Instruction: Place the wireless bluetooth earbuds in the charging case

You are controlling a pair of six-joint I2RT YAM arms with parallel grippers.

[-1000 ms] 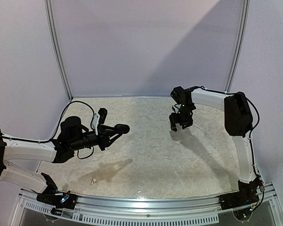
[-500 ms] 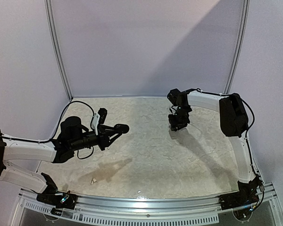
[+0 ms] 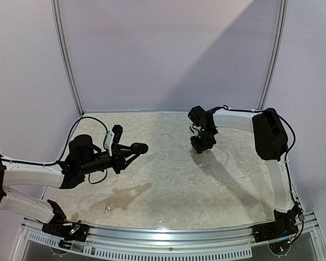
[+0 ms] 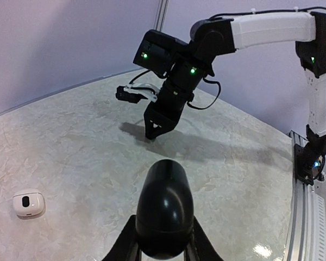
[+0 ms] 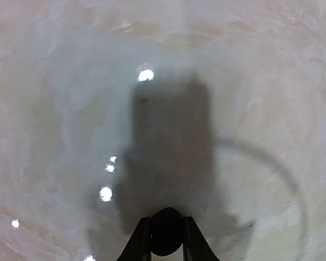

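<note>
A black earbud [image 5: 165, 235] is pinched between the fingers of the right gripper [image 5: 166, 222], down near the table [image 3: 174, 179] on the far right. So it looks grabbed but not yet inserted. The black case [image 4: 165, 206] is clamped in the left gripper [image 4: 164, 231] and held up off the surface, probably so the bud can be brought over to it. A white case [image 4: 28, 203] is left lying on the table, well apart.
</note>
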